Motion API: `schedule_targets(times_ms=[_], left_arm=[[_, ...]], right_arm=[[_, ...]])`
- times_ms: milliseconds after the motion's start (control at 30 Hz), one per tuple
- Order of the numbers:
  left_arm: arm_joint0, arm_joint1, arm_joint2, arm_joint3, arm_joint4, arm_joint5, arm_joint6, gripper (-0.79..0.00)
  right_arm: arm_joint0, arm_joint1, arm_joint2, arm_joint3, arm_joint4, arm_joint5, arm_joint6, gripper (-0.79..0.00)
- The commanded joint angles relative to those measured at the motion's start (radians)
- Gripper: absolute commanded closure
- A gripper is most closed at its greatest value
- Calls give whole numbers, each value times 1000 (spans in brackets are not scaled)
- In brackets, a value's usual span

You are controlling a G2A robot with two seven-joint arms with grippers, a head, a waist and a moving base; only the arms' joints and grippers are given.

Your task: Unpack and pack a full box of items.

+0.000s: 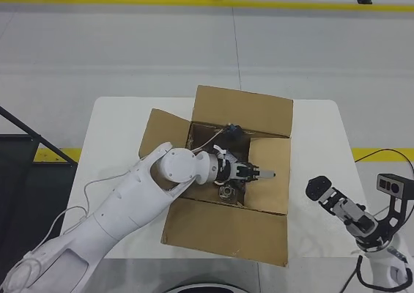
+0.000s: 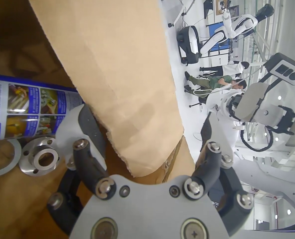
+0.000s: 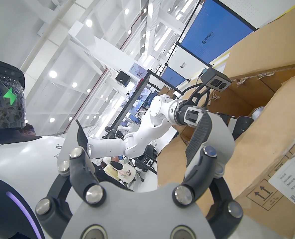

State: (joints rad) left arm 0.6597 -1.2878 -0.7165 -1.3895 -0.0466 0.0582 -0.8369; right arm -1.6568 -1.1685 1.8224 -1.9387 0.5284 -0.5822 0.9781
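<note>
An open cardboard box (image 1: 228,176) stands mid-table. My left arm reaches into it. The left gripper (image 1: 255,174) is open, its two fingers standing on either side of a box flap (image 2: 117,75) without closing on it. On the box floor beside one finger (image 2: 87,125) lie a spray can with a blue label (image 2: 25,110) and a round metal flange (image 2: 41,159). The flange (image 1: 227,192) also shows just beneath the wrist. My right gripper (image 1: 315,187) is open and holds nothing, raised off the table to the right of the box (image 3: 262,130).
The box's flaps are folded outward, except the right one, which leans inward; the near one (image 1: 225,233) overhangs the white table (image 1: 111,146) toward its front edge. A dark object (image 1: 234,132) lies at the far end inside the box. Bare table surface lies to the left and right of the box.
</note>
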Motion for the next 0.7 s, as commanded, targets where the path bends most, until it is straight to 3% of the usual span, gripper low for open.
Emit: schedule_targets(times_ms=[0,400,667], left_arm=[[5,2,-7,-5,11,15,-3,-785],[34,-3,-21,-18,15,15,-3,-785],[54,-5,-50,-33,-25,-38,-8,-785]], right_arm=[[-1,1,4,1,-8,-1,-8,-785],[21,0,13,75,-292,45,-236,-785],[114,3,-53,211,-316,94,-251,-785]])
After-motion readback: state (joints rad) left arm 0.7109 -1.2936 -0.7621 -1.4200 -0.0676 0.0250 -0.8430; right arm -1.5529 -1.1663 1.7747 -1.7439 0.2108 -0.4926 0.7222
